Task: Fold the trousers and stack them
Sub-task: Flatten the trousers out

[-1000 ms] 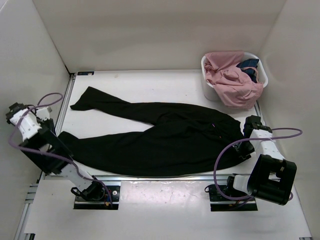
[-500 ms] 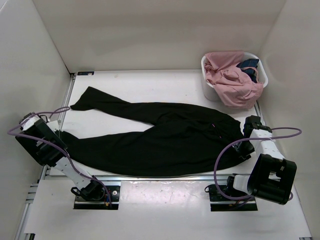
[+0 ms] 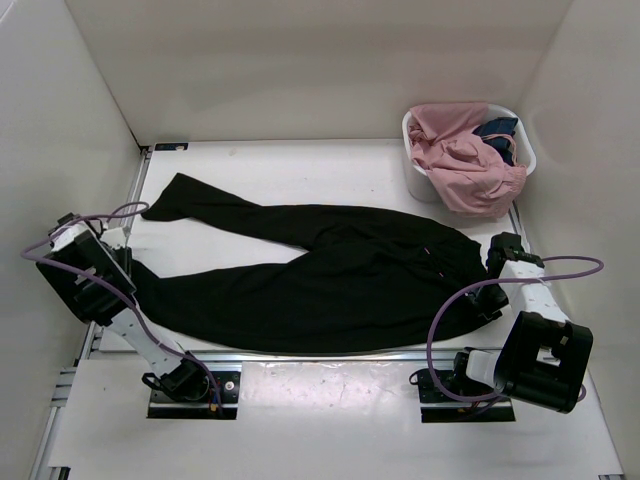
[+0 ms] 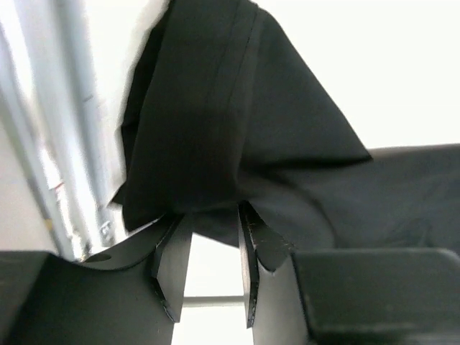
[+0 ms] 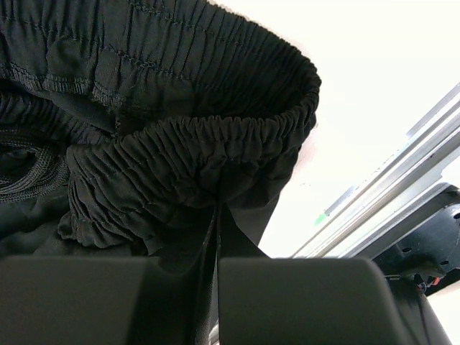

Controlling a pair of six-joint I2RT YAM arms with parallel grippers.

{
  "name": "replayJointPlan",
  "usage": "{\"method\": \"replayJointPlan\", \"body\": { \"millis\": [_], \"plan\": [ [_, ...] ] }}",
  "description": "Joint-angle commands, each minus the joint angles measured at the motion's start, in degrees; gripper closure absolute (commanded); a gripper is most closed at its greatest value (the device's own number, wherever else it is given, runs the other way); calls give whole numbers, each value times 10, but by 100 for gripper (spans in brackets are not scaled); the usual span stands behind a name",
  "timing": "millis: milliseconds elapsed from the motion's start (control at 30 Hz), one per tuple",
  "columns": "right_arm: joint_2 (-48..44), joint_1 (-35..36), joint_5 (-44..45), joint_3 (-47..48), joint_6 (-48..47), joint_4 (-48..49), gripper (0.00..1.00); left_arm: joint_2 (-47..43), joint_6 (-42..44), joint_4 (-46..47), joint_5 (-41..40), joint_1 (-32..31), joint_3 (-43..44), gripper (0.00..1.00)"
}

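The black trousers [image 3: 330, 275] lie spread flat on the white table, waistband at the right and both legs running left. My left gripper [image 3: 128, 268] is at the cuff of the near leg. In the left wrist view the left gripper [image 4: 210, 215] has its jaws apart, and the hem of the trousers [image 4: 215, 129] sits between the fingertips [image 4: 175, 248]. My right gripper [image 3: 492, 298] is at the waist's near right corner. In the right wrist view the right gripper [image 5: 217, 215] is shut on the gathered elastic waistband [image 5: 187, 151].
A white basket [image 3: 414, 182] stands at the back right, holding a pink garment [image 3: 465, 160] and a small dark blue garment [image 3: 497, 128]. White walls enclose the left, back and right. A metal rail [image 3: 300, 358] runs along the table's near edge.
My left arm has moved down, and its gripper has come onto the cuff of the near leg. The right arm and the trousers have stayed still.
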Motion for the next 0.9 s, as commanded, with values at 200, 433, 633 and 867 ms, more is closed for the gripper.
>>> {"method": "replayJointPlan", "body": {
  "millis": [200, 433, 633, 867],
  "plan": [
    [-14, 0, 4, 10, -12, -4, 100, -23, -2, 10, 87, -32, 33, 53],
    [-14, 0, 4, 10, -12, -4, 100, 42, 4, 15, 81, -39, 52, 52],
    [-14, 0, 9, 15, -12, -10, 100, 42, -12, 15, 109, -66, 78, 48],
    [-14, 0, 9, 15, -12, -10, 100, -12, -12, -2, 115, -71, 74, 35]
  ]
}}
